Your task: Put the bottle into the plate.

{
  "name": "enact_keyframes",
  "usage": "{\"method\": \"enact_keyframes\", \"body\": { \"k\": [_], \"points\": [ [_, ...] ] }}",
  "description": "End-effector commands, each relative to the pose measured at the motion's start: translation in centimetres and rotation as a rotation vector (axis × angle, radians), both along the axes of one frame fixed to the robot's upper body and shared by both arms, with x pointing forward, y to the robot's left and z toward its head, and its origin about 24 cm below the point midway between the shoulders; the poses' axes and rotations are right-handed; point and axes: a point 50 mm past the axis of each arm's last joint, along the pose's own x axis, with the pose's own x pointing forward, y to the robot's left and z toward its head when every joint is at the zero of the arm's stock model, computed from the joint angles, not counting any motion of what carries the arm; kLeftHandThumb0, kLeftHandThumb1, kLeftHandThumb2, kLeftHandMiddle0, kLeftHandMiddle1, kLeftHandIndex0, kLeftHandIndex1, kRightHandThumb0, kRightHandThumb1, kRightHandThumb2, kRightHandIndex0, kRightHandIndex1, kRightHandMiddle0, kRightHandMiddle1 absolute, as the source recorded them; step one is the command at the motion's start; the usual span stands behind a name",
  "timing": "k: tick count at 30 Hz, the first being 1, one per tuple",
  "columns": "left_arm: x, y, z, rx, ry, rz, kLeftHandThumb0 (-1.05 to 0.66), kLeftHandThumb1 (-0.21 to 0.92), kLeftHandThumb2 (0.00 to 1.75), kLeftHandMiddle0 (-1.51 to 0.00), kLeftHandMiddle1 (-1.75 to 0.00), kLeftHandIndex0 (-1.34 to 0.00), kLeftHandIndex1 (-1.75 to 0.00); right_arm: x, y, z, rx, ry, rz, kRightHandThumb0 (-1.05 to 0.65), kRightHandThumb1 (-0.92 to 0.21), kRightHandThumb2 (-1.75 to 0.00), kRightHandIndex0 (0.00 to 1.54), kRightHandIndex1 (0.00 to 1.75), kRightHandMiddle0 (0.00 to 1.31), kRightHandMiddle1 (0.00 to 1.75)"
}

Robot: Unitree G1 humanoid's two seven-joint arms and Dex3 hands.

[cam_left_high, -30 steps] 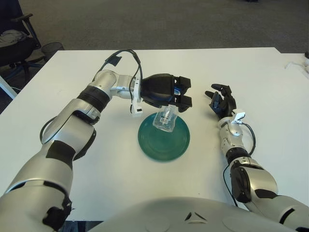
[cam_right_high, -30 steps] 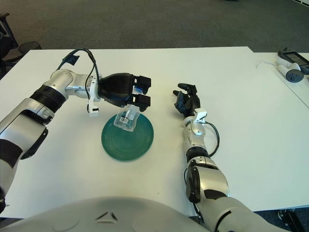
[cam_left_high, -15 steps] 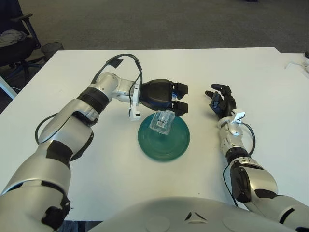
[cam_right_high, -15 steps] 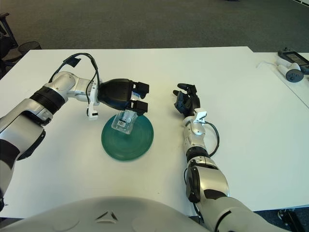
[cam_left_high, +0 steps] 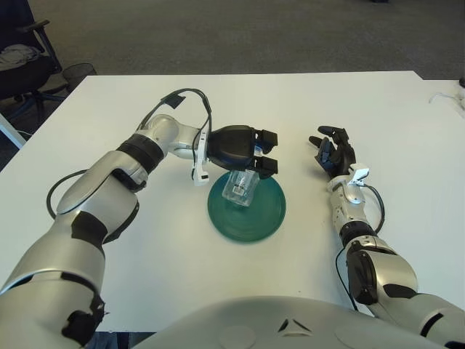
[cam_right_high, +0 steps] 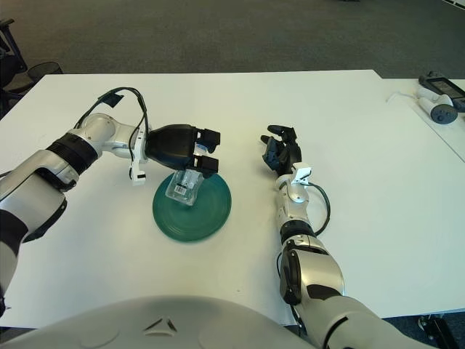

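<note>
A clear plastic bottle (cam_left_high: 240, 187) hangs tilted over the left part of the green plate (cam_left_high: 261, 214), its lower end close to the plate's surface. My left hand (cam_left_high: 243, 149) is shut on the bottle's upper end, which its dark fingers hide. The plate lies on the white table (cam_left_high: 218, 109) near the middle. My right hand (cam_left_high: 333, 153) shows to the right of the plate, fingers loosely spread and holding nothing.
A white cable and a controller (cam_right_high: 439, 91) lie at the table's far right edge. An office chair (cam_left_high: 22, 54) and a bin stand beyond the table's left corner.
My left hand has drawn back to the left and sunk, lowering the bottle from above the plate's rear rim down onto its left part. The right hand has not moved.
</note>
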Motion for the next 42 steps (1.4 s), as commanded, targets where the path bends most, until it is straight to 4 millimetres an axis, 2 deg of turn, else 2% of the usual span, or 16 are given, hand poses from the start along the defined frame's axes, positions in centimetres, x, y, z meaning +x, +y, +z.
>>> {"method": "enact_keyframes", "body": {
  "k": [1, 9, 26, 42],
  "points": [
    [0.0, 0.7, -0.6, 0.055, 0.014, 0.025, 0.0, -0.07, 1.75, -0.89, -1.73, -0.68, -1.75, -5.7, 0.2, -7.3, 0.1, 0.404, -0.041, -0.51, -0.74, -0.92, 0.3, 0.91, 0.14, 1.35],
    [-0.3, 1.3, -0.8, 0.074, 0.041, 0.041, 0.0, -0.07, 1.75, -0.9, -1.72, -0.68, -1.75, -5.7, 0.1, -7.3, 0.108, 0.401, -0.043, -0.51, -0.74, -0.93, 0.31, 0.92, 0.14, 1.36],
    [-2.6, 1.8, -1.8, 0.023, 0.109, 0.0, 0.0, -0.08, 1.75, -0.91, -1.7, -0.69, -1.75, -5.7, 0.1, -7.3, 0.093, 0.411, -0.03, -0.53, -0.76, -0.92, 0.27, 0.9, 0.09, 1.34],
    [-3.2, 1.9, -2.7, 0.021, 0.089, -0.026, 0.0, -0.08, 1.75, -0.91, -1.7, -0.7, -1.75, -5.6, 0.2, -7.3, 0.1, 0.415, -0.035, -0.53, -0.75, -0.91, 0.27, 0.89, 0.08, 1.33]
  ]
}}
